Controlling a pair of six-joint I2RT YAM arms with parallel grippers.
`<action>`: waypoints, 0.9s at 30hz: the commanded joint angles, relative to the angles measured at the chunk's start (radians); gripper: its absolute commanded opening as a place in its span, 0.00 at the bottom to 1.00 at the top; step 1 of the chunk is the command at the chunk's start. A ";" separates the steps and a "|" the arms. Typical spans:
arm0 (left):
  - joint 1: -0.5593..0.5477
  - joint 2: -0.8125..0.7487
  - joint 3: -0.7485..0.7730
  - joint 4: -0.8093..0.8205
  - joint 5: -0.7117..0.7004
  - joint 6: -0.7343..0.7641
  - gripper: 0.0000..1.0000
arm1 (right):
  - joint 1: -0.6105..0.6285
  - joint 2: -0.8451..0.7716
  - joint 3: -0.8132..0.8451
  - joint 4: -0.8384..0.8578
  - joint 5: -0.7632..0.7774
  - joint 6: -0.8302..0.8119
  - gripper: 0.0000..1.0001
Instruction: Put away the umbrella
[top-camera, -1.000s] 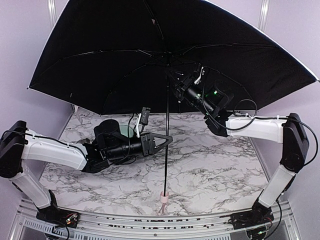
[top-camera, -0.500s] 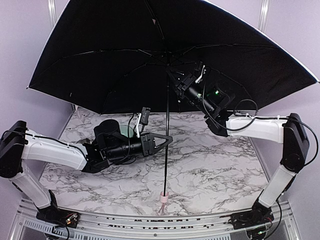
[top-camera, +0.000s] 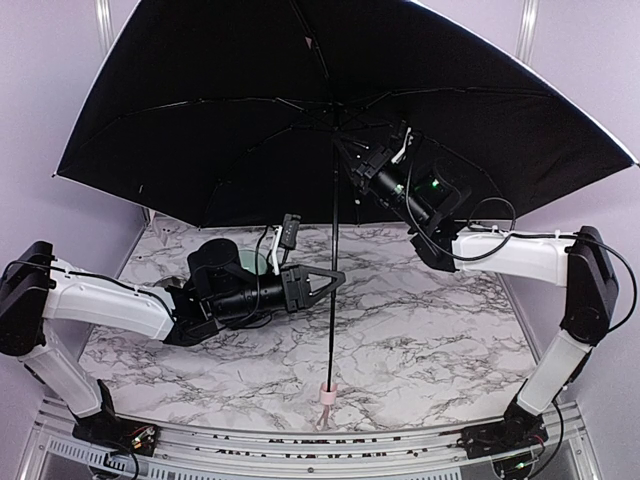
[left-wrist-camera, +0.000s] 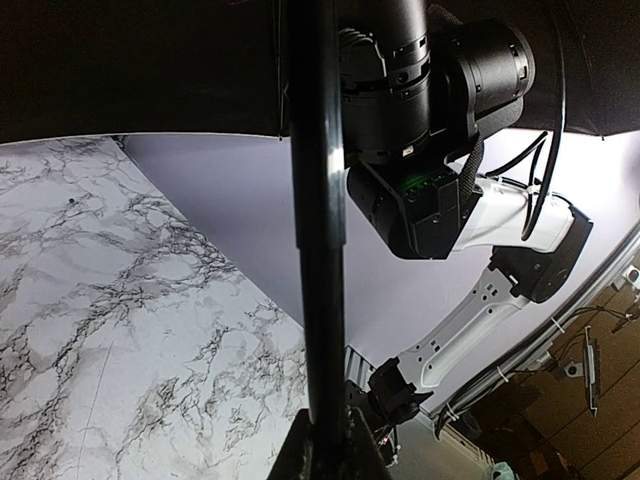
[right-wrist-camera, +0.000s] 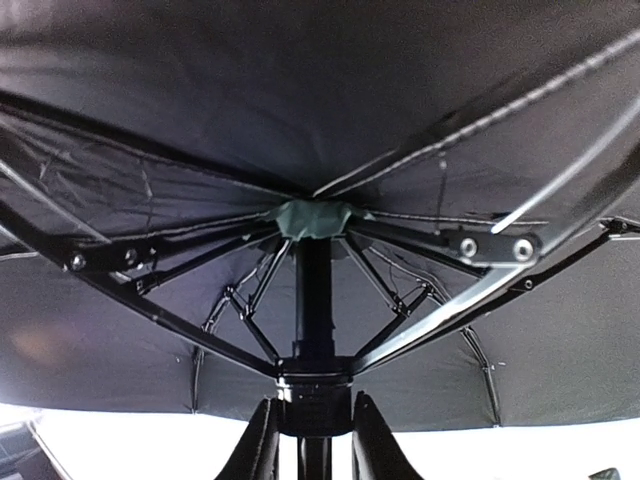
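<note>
The umbrella stands open and upright, its black lining spread over the whole back of the table. Its thin black shaft drops to a small pink handle resting near the table's front edge. My left gripper is shut on the shaft at mid-height; in the left wrist view the shaft rises out of the closed left gripper. High under the canopy, my right gripper has its fingers on both sides of the black runner where the ribs meet; right gripper still closing on it.
A marble-patterned table lies below, with pale purple walls on both sides and a metal rail along the near edge. The canopy fills the space above and behind both arms. A small green object shows behind the left wrist.
My right gripper's fingers have drawn in around the runner. The umbrella and the left arm stay where they were.
</note>
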 joint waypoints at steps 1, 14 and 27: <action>-0.005 -0.020 0.004 0.099 0.008 0.046 0.00 | -0.002 0.013 0.054 0.025 -0.011 -0.005 0.16; -0.005 -0.037 -0.008 0.099 -0.001 0.076 0.00 | -0.008 0.022 0.055 0.011 -0.032 0.017 0.05; 0.015 -0.073 0.007 0.028 -0.019 0.367 0.00 | -0.021 0.019 0.052 0.057 -0.150 -0.089 0.19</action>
